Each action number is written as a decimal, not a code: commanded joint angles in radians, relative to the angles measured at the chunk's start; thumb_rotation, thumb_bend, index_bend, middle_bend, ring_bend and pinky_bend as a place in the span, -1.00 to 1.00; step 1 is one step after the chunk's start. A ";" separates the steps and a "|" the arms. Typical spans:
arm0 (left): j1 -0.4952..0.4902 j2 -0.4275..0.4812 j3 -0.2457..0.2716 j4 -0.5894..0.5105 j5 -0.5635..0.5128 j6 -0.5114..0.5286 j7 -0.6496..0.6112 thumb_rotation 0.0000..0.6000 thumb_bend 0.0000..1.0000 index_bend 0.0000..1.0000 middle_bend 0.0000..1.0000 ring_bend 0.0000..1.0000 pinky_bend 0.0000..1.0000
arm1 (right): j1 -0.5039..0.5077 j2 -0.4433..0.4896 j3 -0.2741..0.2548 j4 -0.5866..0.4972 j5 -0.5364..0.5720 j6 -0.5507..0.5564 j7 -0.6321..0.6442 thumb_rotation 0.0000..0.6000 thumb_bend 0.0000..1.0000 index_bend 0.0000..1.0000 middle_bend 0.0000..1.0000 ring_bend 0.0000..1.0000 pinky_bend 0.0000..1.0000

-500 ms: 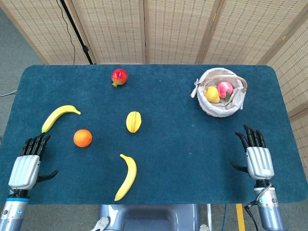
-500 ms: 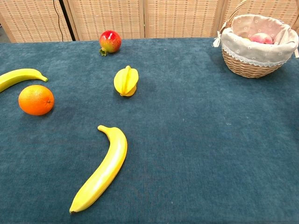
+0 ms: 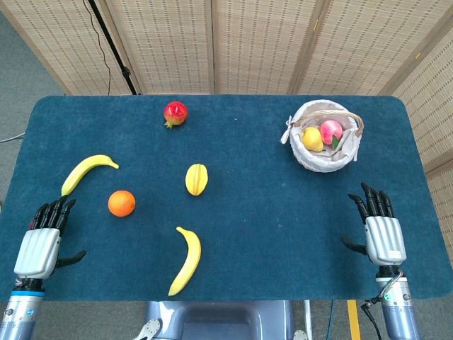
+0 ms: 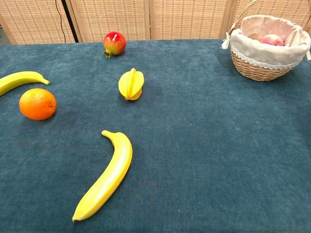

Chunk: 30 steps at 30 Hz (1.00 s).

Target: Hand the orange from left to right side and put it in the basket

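I see the orange [image 3: 122,203] lying free on the blue table [image 3: 269,227], in the left part of the head view, and at the left edge of the chest view [image 4: 37,104]. Nothing touches it. My left hand [image 3: 44,241] sits at the lower left of the frame, below and left of the orange and apart from it, fingers spread and holding nothing. My right hand [image 3: 379,228] is at the lower right, likewise with fingers apart and empty. Neither hand appears in the chest view.

The basket [image 3: 304,157] stands in the upper right of the frame, well apart from the orange, lined with white cloth; inside I can make out a yellow pear [image 3: 312,139] and a pink peach [image 3: 330,132] side by side.

Just above and left of the orange lies a banana [image 3: 86,172]. A second banana [image 3: 186,261] lies lower in the frame, toward the centre bottom. Between the orange and the basket, near the middle, sits a yellow starfruit [image 3: 197,179]. A red pomegranate [image 3: 175,113] rests near the top edge of the table, upper left of centre.
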State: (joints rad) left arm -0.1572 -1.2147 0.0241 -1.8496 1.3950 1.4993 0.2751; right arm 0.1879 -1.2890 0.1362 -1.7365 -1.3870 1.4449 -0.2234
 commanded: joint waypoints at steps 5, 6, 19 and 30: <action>-0.009 -0.025 -0.013 0.022 -0.010 -0.026 0.014 1.00 -1.00 -0.98 -1.00 -1.00 -1.00 | 0.000 -0.002 -0.007 0.004 0.002 -0.009 -0.003 1.00 -1.00 -0.68 -0.96 -1.00 -1.00; -0.010 -0.028 -0.016 0.027 -0.012 -0.030 0.012 1.00 -1.00 -0.98 -1.00 -1.00 -1.00 | 0.000 -0.002 -0.007 0.004 0.002 -0.009 -0.003 1.00 -1.00 -0.68 -0.96 -1.00 -1.00; -0.048 -0.051 -0.094 0.143 -0.097 -0.116 -0.103 1.00 -1.00 -0.98 -1.00 -1.00 -1.00 | 0.003 -0.003 -0.009 0.005 -0.003 -0.016 0.002 1.00 -1.00 -0.68 -0.96 -1.00 -1.00; -0.147 -0.139 -0.157 0.351 -0.139 -0.272 -0.213 1.00 -1.00 -0.98 -1.00 -1.00 -1.00 | 0.001 -0.001 -0.010 0.000 -0.008 -0.013 0.006 1.00 -1.00 -0.68 -0.96 -1.00 -1.00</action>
State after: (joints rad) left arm -0.2811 -1.3277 -0.1202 -1.5338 1.2665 1.2572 0.0768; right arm 0.1884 -1.2901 0.1262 -1.7358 -1.3949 1.4322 -0.2174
